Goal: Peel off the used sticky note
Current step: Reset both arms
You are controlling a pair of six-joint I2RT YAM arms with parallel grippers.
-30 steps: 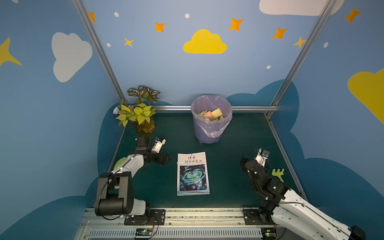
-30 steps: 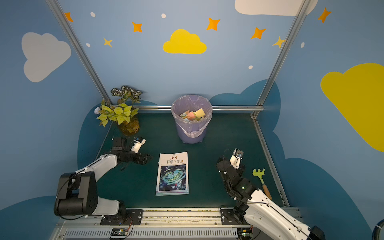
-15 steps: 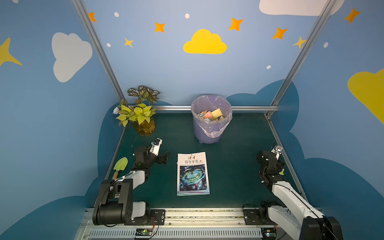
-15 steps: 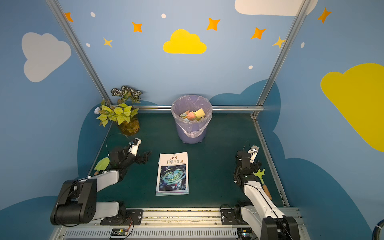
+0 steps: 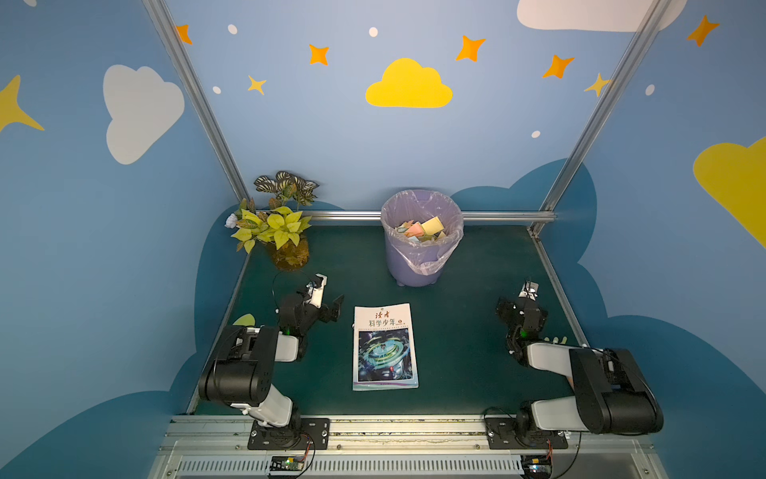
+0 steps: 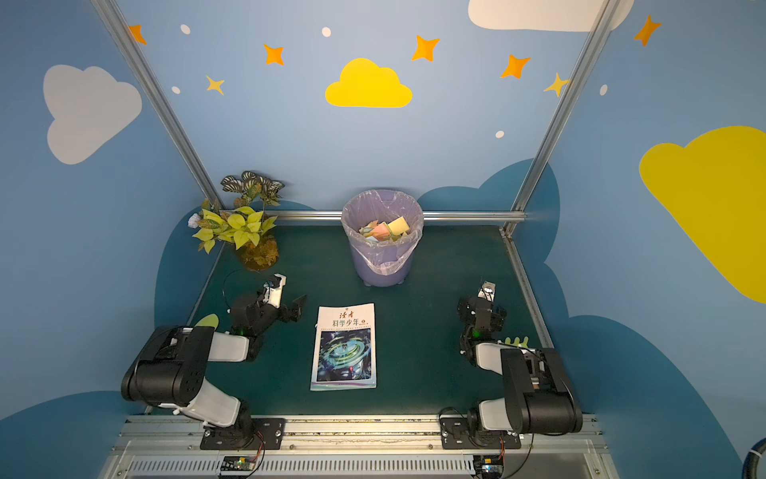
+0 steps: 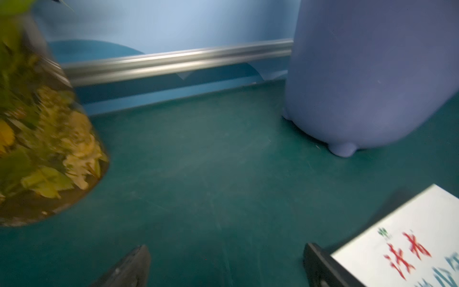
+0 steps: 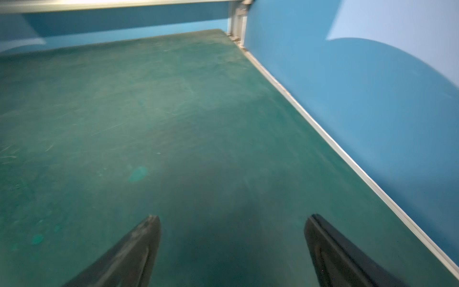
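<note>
Fingers on both arms stand spread wide, with nothing between them. The left fingers (image 7: 129, 268) hang low over the green surface (image 5: 456, 290) at 9 o'clock of the magazine (image 5: 385, 348). In the left wrist view one tip sits just beside the magazine's top corner; whether it touches cannot be told. The right fingers (image 8: 134, 253) hover over bare surface at 3 o'clock, near the side rail and well apart from the magazine. The magazine lies flat and closed at the centre in both top views, its title end toward 12 o'clock. At 12 o'clock stands the purple bin (image 5: 414, 265) with a clear liner. Sticky notes (image 5: 432, 226), yellow and pink among them, lie inside it; which is the used one cannot be told. A potted plant (image 5: 277, 232) stands at 10 o'clock, near the back corner.
</note>
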